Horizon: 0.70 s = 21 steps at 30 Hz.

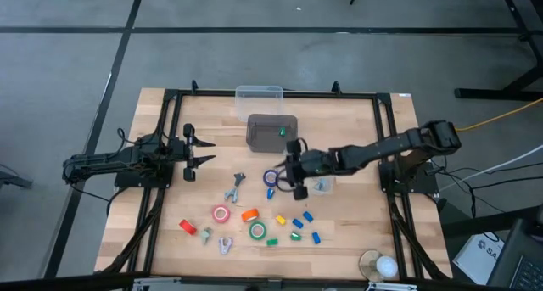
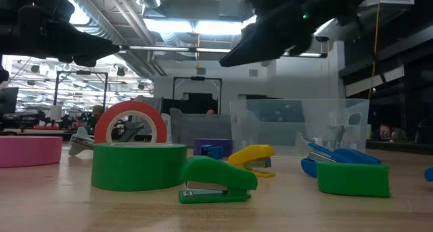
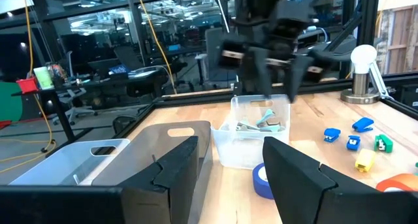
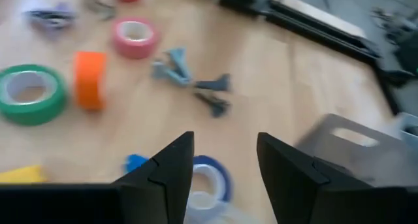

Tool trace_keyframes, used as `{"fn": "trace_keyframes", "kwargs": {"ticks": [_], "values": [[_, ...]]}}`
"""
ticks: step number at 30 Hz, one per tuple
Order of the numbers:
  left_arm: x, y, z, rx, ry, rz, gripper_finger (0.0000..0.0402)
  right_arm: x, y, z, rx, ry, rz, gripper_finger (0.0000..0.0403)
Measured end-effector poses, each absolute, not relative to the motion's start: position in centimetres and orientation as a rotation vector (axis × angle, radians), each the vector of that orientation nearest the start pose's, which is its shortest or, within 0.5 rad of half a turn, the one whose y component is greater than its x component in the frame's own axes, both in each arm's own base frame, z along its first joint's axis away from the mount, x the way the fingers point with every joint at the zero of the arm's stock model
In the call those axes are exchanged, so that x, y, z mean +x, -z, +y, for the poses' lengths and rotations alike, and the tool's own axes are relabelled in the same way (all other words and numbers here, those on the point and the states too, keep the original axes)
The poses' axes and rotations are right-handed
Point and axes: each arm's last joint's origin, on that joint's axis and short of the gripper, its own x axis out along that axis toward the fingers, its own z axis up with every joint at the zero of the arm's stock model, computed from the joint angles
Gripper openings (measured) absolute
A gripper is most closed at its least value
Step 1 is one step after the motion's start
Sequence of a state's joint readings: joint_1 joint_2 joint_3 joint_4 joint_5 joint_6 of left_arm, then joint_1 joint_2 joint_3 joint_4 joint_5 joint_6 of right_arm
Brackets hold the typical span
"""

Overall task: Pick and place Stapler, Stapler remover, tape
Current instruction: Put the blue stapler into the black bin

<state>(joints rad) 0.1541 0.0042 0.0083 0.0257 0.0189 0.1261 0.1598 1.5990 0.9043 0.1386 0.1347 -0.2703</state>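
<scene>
My right gripper (image 1: 294, 179) (image 4: 225, 160) is open and hangs over the table's middle. Straight under its fingers lies the blue tape roll (image 4: 210, 179) (image 1: 271, 178), flat on the wood and untouched. The pink tape (image 1: 222, 214), green tape (image 1: 257, 232) and orange tape (image 1: 249, 215) lie nearer the near edge. Grey stapler removers (image 1: 235, 187) (image 4: 212, 93) sit left of the blue roll. Small coloured staplers (image 1: 297, 225) are scattered near the right. My left gripper (image 1: 202, 151) (image 3: 228, 175) waits open at the table's left side.
A grey bin (image 1: 271, 130) and a clear bin (image 1: 259, 93) stand at the far side. A small clear tub (image 1: 321, 185) (image 3: 255, 136) holding removers sits just right of the right gripper. A red roll (image 1: 188, 227) and a lamp (image 1: 380, 264) lie near the near edge.
</scene>
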Motion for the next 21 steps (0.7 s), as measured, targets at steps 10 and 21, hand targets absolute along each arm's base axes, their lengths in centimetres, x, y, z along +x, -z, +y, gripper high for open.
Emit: {"fn": "trace_keyframes", "kwargs": {"ticks": [10, 21], "values": [[9.6, -16.9, 1.4, 0.128, -0.137, -0.021, 0.0169, 32.0, -20.0, 8.7, -0.287, -0.192, 0.605, 0.0172], [9.6, -16.8, 1.4, 0.128, -0.137, -0.021, 0.0169, 31.1, -19.3, 10.0, -0.038, -0.124, 0.716, 0.0172]]}}
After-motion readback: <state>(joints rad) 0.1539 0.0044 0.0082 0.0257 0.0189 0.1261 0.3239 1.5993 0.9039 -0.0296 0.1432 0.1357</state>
